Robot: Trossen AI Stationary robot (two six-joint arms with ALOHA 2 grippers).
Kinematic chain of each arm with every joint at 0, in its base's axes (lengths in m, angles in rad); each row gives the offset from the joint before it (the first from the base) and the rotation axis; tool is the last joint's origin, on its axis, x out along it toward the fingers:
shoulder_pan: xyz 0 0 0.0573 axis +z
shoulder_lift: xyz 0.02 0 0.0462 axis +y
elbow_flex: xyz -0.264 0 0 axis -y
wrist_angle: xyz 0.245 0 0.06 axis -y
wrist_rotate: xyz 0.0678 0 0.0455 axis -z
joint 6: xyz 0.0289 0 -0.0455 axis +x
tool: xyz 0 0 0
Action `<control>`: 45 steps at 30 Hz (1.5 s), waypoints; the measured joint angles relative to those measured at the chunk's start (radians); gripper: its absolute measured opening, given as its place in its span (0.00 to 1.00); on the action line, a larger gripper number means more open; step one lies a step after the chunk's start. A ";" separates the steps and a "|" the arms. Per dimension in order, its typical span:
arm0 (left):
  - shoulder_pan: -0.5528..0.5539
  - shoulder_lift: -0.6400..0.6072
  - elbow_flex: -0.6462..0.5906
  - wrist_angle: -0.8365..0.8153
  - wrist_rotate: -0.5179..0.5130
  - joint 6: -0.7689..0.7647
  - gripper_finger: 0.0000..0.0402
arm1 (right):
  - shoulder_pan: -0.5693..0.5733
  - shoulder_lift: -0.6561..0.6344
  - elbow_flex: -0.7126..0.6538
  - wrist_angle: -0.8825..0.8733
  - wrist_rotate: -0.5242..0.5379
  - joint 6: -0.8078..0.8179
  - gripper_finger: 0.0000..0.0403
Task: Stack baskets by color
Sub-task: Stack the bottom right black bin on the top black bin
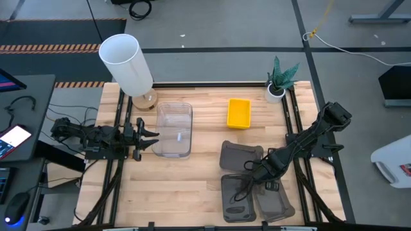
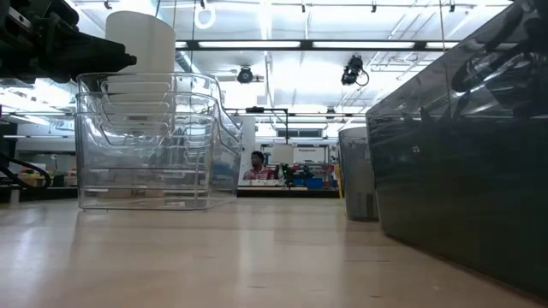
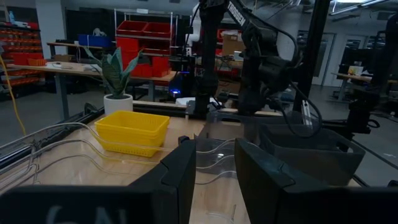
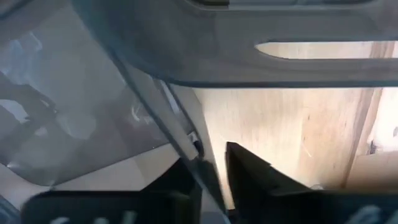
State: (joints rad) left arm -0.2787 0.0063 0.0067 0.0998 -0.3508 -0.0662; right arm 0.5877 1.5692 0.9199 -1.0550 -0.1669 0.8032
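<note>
Nearest the low camera: 1 smoky grey basket [image 2: 462,145], filling the right of that view, its wall dark and glossy.

Wooden table [image 1: 199,173] carried everything.

Tall white cylinder [image 1: 126,61] stood at the far left corner, upright.

Clear baskets [image 1: 174,130]: nested into 1 stack, left of centre, just right of the left gripper [image 1: 153,136]. At least 3 rims showed one inside another from the low view. The left gripper's fingers stood moderately apart, level with the stack's left wall, with nothing pinched between them.

Grey baskets, 3 in all, unstacked on the near right: 1 farther in [image 1: 241,156], 2 side by side at the near edge [image 1: 237,197] [image 1: 275,200].

Right gripper [image 1: 249,170] sat low between the far grey one and the near-right one. Its fingers were drawn narrow on a grey basket wall [image 4: 124,93], 1 finger on each side. Which of the 2 baskets that wall belonged to, I could not tell.

Yellow baskets [image 1: 239,113]: stacked, centre-far, well apart from both grippers.

Small white plant pot [image 1: 276,92] stood at the far right corner.

1 person [image 2: 255,162] was in the room far beyond the table.
</note>
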 joint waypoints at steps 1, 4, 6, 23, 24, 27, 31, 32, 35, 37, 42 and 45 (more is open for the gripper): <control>0.000 0.000 0.000 0.000 0.000 0.000 0.29 | 0.000 0.000 0.000 0.000 -0.002 -0.009 0.12; 0.000 0.000 0.000 0.000 0.000 0.000 0.29 | 0.001 0.000 0.000 -0.001 -0.021 -0.027 0.03; 0.000 0.000 0.000 0.000 0.000 0.000 0.29 | 0.001 0.000 0.000 -0.001 -0.024 -0.030 0.02; 0.000 0.000 0.000 0.000 0.000 0.000 0.29 | 0.000 -0.044 0.132 -0.211 -0.013 -0.071 0.02; 0.000 0.000 0.000 0.000 0.000 0.000 0.29 | 0.000 -0.050 0.150 -0.232 -0.009 -0.071 0.02; 0.000 0.000 0.000 0.000 0.000 0.000 0.29 | 0.000 -0.068 0.200 -0.297 0.006 -0.064 0.02; 0.000 0.000 0.000 0.000 0.000 0.000 0.29 | 0.000 -0.091 0.271 -0.366 0.047 -0.041 0.02; 0.000 0.000 0.000 0.000 0.000 0.000 0.29 | 0.000 -0.096 0.288 -0.382 0.058 -0.039 0.02; 0.000 0.000 0.000 0.000 0.000 0.000 0.29 | -0.004 -0.106 0.338 -0.423 0.091 -0.017 0.02; 0.000 0.000 0.000 0.000 0.000 0.000 0.29 | -0.014 -0.111 0.366 -0.454 0.097 0.014 0.02; 0.000 0.000 0.000 0.000 0.000 0.000 0.29 | -0.042 -0.117 0.415 -0.484 0.102 0.103 0.02; 0.000 0.000 0.000 0.000 0.000 0.000 0.29 | -0.062 -0.129 0.425 -0.485 0.135 0.170 0.02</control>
State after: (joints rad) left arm -0.2787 0.0063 0.0063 0.0996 -0.3511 -0.0662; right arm 0.5255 1.4398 1.3449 -1.5401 -0.0318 0.9734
